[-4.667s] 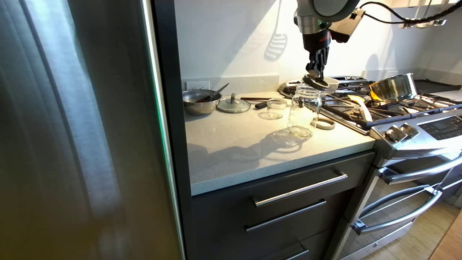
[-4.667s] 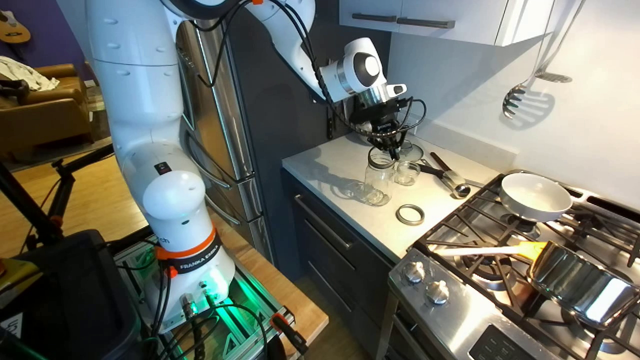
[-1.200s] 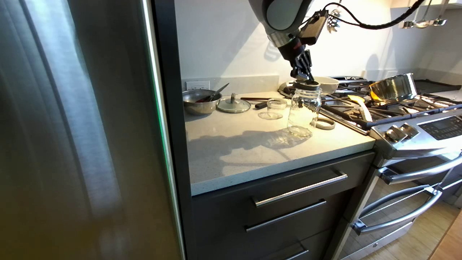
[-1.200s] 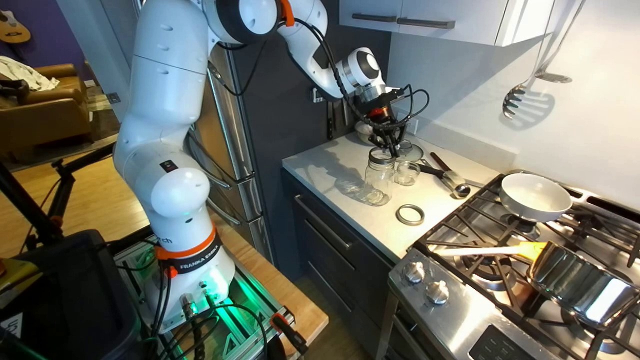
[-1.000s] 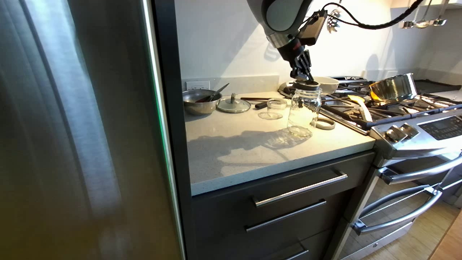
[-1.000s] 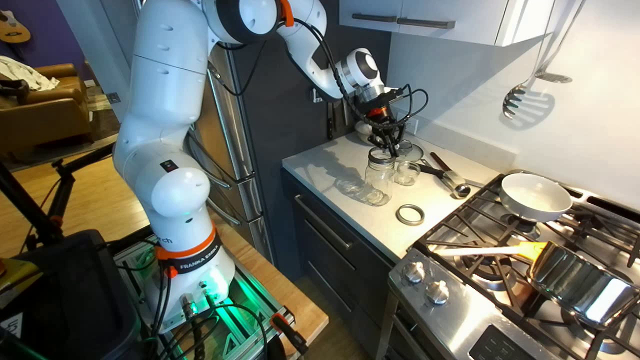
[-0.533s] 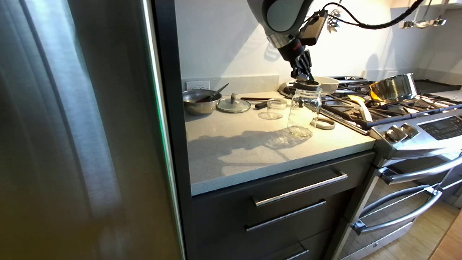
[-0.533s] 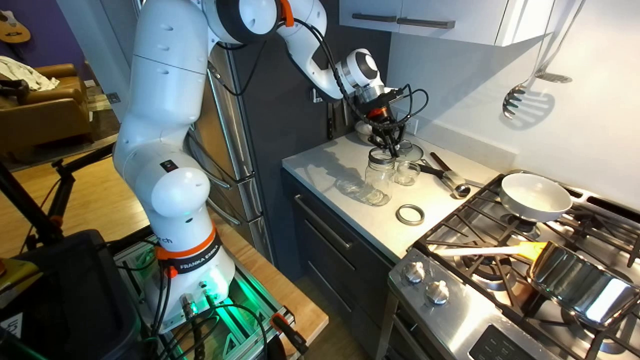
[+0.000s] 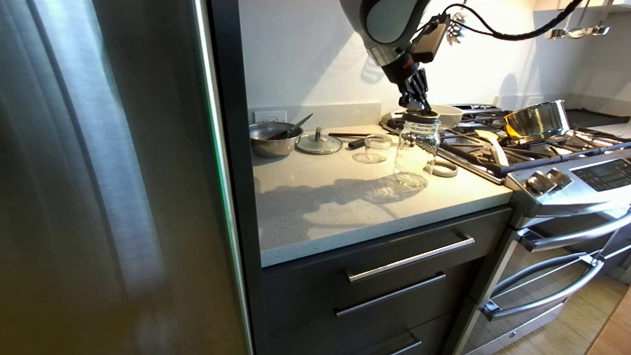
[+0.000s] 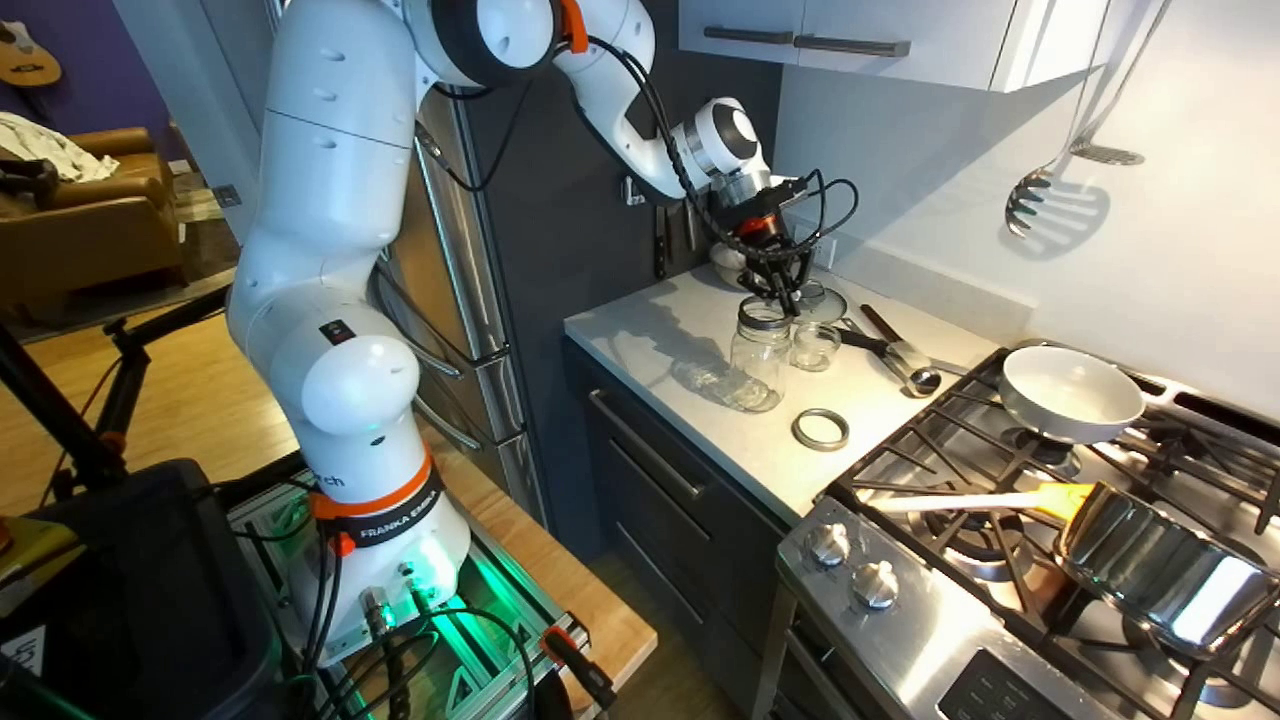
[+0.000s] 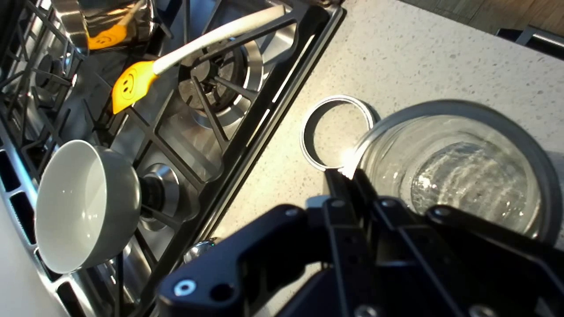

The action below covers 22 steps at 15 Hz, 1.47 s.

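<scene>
First, the gripper (image 11: 348, 174): set at a slant, jaws drawn together, pinching, as we see it, one edge of the upper ring (image 11: 458, 108).

Next, the upper ring: metal, lying over the mouth of the tall jar (image 9: 416, 153), opening upward, plane about level. Being round, it offers us no long axis; its centre line runs upright, along the tall jar's own long axis.

Handling note: we judge the upper ring wants keeping flat and centred on the glass, with pressure straight down and little sideways push, since a one-edge hold may tip it or drag the tall jar. Whether it sits fully down, we cannot tell.

Farther out, on the tabletop (image 9: 305, 170): a loose ring (image 10: 820, 445), flat, near the tall jar's foot; a small jar (image 10: 815, 352), also near.

Beyond: a white bowl (image 10: 1070, 395) on the stove (image 10: 900, 620).
</scene>
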Motion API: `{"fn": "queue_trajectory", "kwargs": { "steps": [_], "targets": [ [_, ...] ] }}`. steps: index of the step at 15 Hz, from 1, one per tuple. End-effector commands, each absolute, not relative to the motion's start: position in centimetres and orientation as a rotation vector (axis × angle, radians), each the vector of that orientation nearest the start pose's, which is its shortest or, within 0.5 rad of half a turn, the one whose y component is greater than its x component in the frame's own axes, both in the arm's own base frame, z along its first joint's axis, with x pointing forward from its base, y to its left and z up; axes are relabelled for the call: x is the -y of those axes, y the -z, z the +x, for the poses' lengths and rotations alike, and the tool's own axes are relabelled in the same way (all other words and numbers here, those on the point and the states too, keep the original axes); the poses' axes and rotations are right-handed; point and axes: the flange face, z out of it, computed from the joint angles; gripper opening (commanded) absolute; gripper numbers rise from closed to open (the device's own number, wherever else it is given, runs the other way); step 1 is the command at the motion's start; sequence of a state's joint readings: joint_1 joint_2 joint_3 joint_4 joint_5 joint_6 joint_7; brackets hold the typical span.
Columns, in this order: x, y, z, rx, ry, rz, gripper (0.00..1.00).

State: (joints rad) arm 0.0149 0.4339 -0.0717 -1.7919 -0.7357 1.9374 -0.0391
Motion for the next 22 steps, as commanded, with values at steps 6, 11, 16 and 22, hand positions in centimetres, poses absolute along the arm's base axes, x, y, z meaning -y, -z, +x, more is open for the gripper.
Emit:
{"fn": "queue_trajectory", "kwargs": {
  "steps": [6,11,16,22],
  "targets": [
    [7.9,-31.0,60.9,-0.402,0.368,2.435,0.02],
    [8.4,-30.0,60.6,-0.395,0.388,2.445,0.02],
    [8.7,-30.2,61.0,-0.367,0.357,2.470,0.02],
    [9.3,-30.1,61.3,-0.361,0.395,2.494,0.02]
  ]
}}
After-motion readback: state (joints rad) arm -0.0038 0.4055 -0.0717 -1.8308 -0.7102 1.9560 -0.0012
